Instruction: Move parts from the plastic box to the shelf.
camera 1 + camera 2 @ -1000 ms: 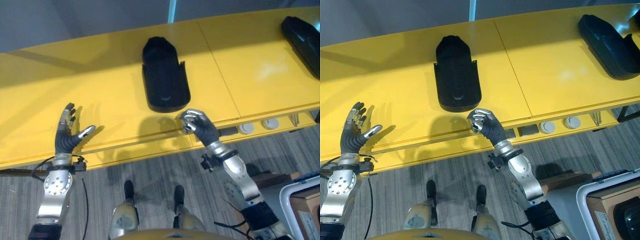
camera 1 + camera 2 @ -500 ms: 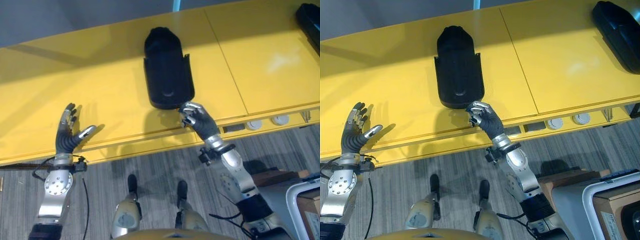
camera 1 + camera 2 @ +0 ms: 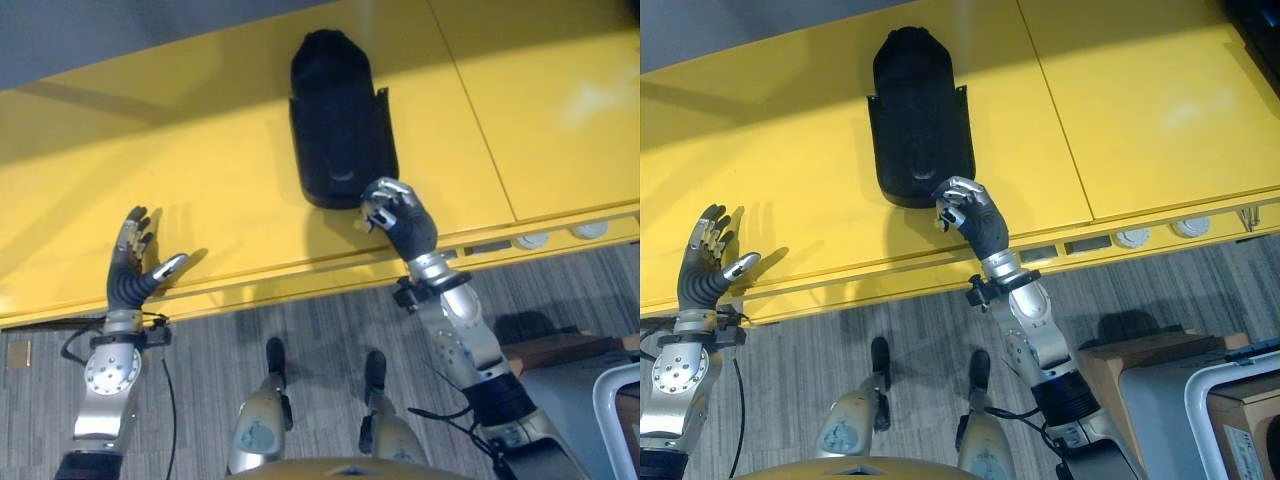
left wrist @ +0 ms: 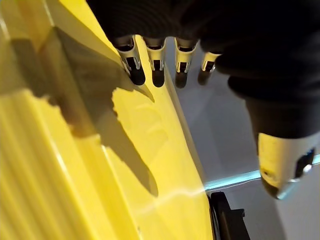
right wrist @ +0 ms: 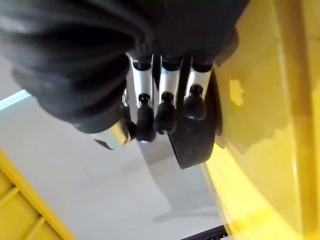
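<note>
While lying flat on the yellow shelf [image 3: 200, 190], long and black: part [image 3: 338, 122], rounded at its far end, rounded and blunt at the near end, with raised side walls and a shallow ribbed hollow down its middle. Set lengthwise away from the robot, just left of the seam between two shelf panels. Right hand [image 3: 397, 215] at the part's near end, fingers curled inward, dark tips bunched close by the thumb; in the right wrist view [image 5: 165, 95], the part's rounded black edge just past the fingertips. Cannot tell whether anything is pinched or merely touched; from the head views, clenched beside the near right corner rather than wrapped round it. Left hand [image 3: 705, 265] well apart to the left, over the shelf's front edge, palm turned inward, fingers straight and spread, thumb out to the side, nothing in it. Below the shelf's front edge, grey striped floor [image 3: 300, 330].
</note>
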Controlling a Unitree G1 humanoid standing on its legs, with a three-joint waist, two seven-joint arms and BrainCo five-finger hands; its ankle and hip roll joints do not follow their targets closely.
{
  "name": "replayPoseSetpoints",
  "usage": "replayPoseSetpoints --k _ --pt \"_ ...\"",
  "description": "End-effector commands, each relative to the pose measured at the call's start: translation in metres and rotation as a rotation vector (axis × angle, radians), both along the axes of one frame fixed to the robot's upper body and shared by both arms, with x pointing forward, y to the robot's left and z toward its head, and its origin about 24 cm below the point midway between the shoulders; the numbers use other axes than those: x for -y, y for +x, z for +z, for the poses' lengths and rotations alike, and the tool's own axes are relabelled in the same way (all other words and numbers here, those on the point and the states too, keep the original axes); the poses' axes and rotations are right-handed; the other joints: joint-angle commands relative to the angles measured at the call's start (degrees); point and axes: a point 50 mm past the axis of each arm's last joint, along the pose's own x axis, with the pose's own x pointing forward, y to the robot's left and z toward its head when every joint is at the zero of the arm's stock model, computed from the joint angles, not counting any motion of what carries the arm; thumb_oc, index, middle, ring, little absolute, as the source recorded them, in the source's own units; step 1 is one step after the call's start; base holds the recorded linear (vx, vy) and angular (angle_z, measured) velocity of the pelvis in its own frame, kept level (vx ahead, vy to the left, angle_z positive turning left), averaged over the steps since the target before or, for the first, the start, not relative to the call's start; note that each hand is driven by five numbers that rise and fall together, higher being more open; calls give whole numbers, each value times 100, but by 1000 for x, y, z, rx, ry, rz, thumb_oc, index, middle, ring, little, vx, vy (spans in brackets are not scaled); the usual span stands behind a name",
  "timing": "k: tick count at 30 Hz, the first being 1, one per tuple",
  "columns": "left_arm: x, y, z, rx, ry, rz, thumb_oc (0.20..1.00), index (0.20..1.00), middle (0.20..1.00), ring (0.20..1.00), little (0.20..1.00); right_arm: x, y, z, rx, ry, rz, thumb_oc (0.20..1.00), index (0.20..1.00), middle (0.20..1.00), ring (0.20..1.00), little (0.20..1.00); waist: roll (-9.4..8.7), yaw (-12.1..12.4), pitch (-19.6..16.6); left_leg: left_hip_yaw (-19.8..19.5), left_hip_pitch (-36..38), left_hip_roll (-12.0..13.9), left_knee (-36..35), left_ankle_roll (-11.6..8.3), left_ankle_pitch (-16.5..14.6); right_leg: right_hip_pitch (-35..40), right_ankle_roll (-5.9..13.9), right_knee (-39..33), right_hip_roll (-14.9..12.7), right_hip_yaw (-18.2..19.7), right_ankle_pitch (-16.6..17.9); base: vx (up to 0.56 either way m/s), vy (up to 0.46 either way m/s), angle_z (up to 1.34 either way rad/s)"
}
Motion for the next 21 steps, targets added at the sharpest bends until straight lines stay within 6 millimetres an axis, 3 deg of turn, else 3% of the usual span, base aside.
replayPoseSetpoints --k 1,21 --pt "1 4 14 62 18 -32 1000 1000 1000 1000 1000 3 3 9 32 55 -43 200 200 200 200 200 14 135 -33 202 308 132 406 -326 -836 39 475 517 99 -179 -863 0 0 0" --pt "10 13 20 84 31 -71 1000 1000 1000 1000 1000 3 6 19 86 27 -88 200 200 200 200 200 33 76 -49 206 240 76 462 -262 -897 27 507 507 58 -214 -821 4 5 2"
